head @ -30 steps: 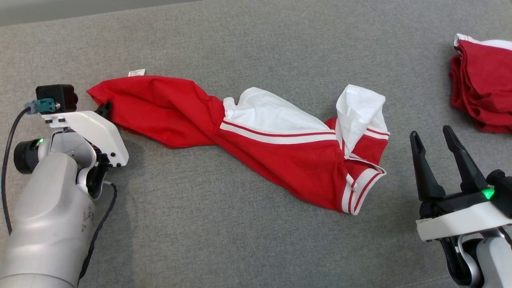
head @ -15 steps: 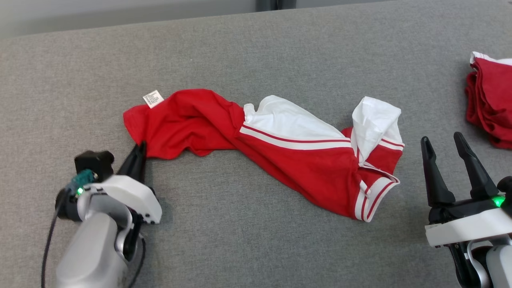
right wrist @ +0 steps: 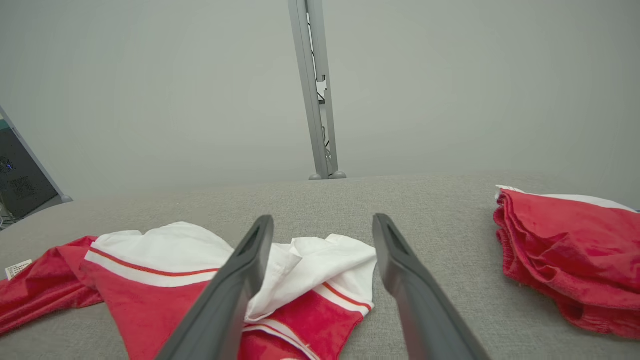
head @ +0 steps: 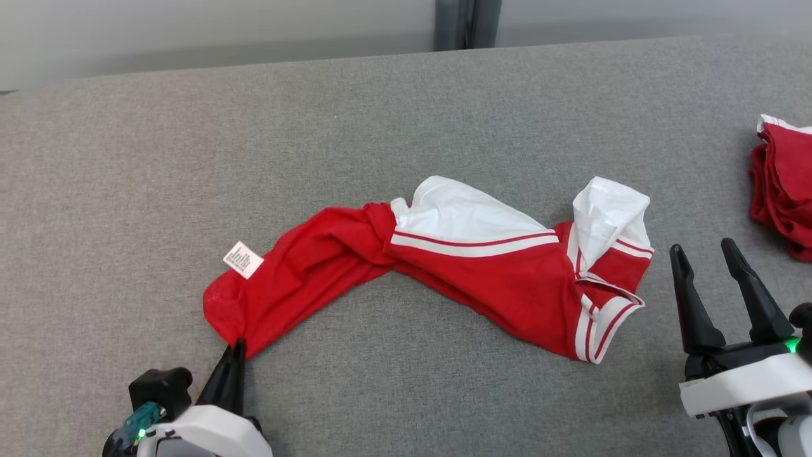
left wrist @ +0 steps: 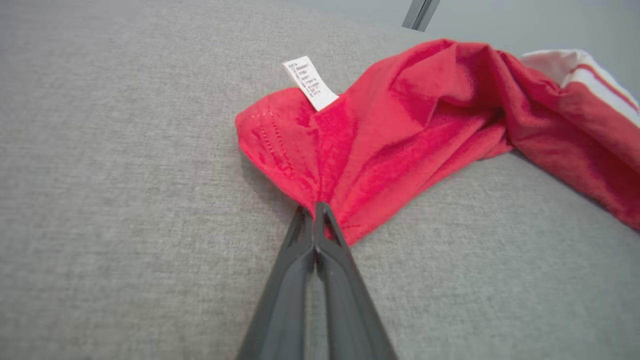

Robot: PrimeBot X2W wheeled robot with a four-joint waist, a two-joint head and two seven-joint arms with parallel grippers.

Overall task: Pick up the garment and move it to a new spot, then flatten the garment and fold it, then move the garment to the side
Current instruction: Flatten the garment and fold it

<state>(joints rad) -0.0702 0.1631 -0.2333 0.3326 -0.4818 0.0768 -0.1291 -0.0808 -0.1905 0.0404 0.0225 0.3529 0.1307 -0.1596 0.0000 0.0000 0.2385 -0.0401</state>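
Observation:
The garment (head: 482,266) is red with white panels and white stripes, lying twisted across the grey surface. Its red hem end with a white label (head: 243,259) points toward the lower left. My left gripper (head: 238,346) is shut on that hem corner, its dark fingers (left wrist: 320,250) pinching the red cloth (left wrist: 380,140). At the lower right my right gripper (head: 703,252) stands open just right of the garment's striped end, holding nothing. Its view looks over the white and red folds (right wrist: 165,265) between its spread fingers (right wrist: 240,280).
A second red garment (head: 783,190) lies bunched at the right edge, also seen as a red pile (right wrist: 570,250) from the right wrist. The grey padded surface (head: 406,114) extends all around. A grey metal post (right wrist: 315,90) rises behind its far edge.
My left gripper closed on the hem and has pulled that end down toward me, bending the garment into a curve. The camera has tilted, shifting the whole picture down. The right gripper keeps its pose.

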